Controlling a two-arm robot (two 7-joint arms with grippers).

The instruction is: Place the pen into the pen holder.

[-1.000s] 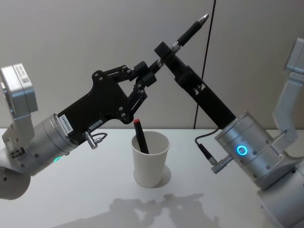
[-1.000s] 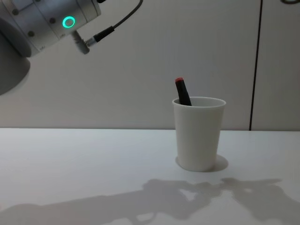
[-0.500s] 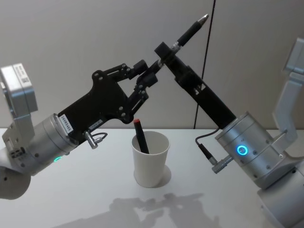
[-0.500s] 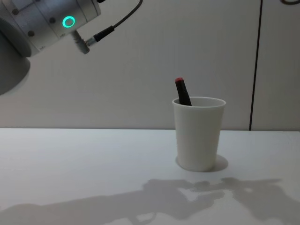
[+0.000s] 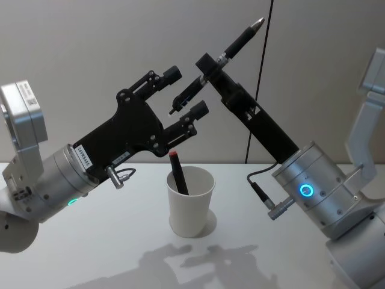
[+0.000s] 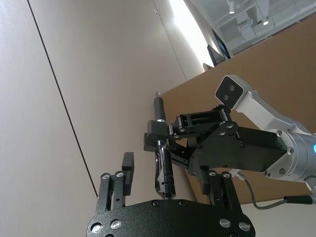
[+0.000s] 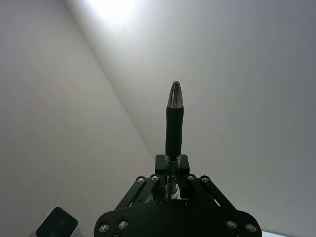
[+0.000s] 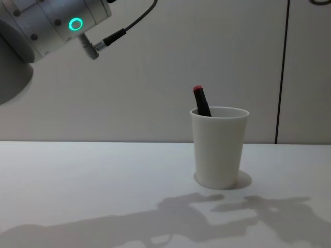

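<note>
We saw the right gripper clenched on the black pen, raised high above the cup (a red-capped pen already stood inside) near the desk's middle. The left gripper stood released around the pen's lower end.

The head view looks forward and down, close on both raised arms; beneath the left gripper stands the pen holder, which the lower chest view shares side-on (nearer the tabletop). Each wrist view looks up past its own fingers toward wall.
</note>
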